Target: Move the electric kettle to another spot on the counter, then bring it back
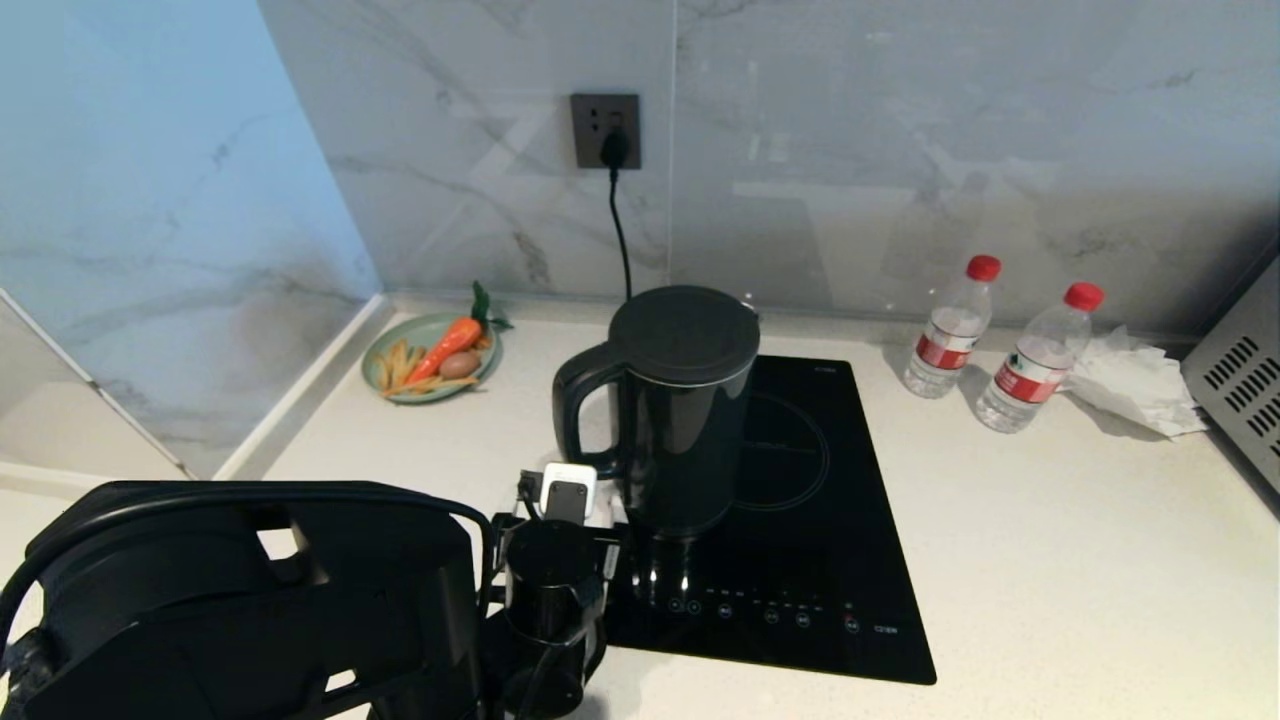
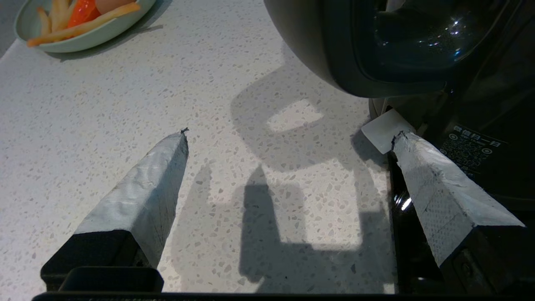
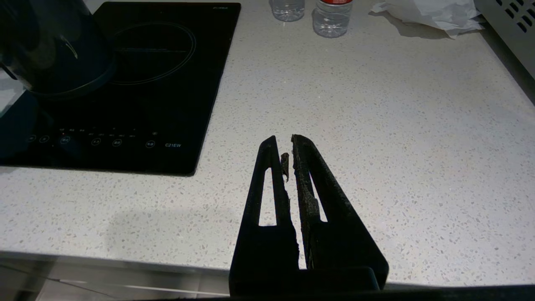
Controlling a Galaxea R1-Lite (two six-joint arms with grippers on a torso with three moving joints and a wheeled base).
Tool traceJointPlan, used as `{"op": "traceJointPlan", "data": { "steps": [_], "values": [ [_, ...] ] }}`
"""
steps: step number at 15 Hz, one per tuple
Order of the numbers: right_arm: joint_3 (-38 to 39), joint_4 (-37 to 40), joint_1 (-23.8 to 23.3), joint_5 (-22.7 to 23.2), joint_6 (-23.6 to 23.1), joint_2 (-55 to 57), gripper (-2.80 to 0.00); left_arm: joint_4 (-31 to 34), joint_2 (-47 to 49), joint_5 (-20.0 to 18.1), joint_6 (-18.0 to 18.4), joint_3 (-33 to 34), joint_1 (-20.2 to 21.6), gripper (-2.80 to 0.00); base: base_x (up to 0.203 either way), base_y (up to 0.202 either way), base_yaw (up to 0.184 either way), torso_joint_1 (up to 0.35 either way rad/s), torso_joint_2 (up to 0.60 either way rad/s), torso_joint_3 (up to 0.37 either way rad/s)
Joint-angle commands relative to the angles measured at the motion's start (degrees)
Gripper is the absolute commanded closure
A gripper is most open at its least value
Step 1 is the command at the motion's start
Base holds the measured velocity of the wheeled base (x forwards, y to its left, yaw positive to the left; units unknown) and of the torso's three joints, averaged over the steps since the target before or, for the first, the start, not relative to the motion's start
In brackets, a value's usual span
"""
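A glossy black electric kettle (image 1: 682,410) stands on a black glass cooktop (image 1: 810,560) set in a white, finely speckled counter (image 1: 1080,560), near red-capped clear water bottles (image 1: 950,330), a pale green plate (image 1: 432,360) and grey-veined marble walls (image 1: 900,130).

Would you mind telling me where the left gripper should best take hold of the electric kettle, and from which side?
Probably the loop handle. It juts from the electric kettle on the robot's left, toward the open left gripper, which sits low beside the base. The body looks too broad and glossy for those fingers. Coming in from the left with one finger through the loop seems the safest grip.
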Motion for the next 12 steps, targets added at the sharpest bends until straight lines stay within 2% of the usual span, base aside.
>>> {"op": "traceJointPlan", "data": {
  "steps": [1, 12],
  "values": [
    [-0.01, -0.02, -0.03, 0.02, 0.00, 0.00, 0.00, -0.51, 0.35, 0.28, 0.03, -0.26, 0.03, -2.80, 0.000, 0.000, 0.000, 0.000, 0.00, 0.000],
    [-0.01, -0.02, 0.03, -0.04, 0.00, 0.00, 0.00, -0.51, -1.69, 0.20, 0.11, 0.01, 1.09, -2.80, 0.000, 0.000, 0.000, 0.000, 0.00, 0.000]
  ]
}}
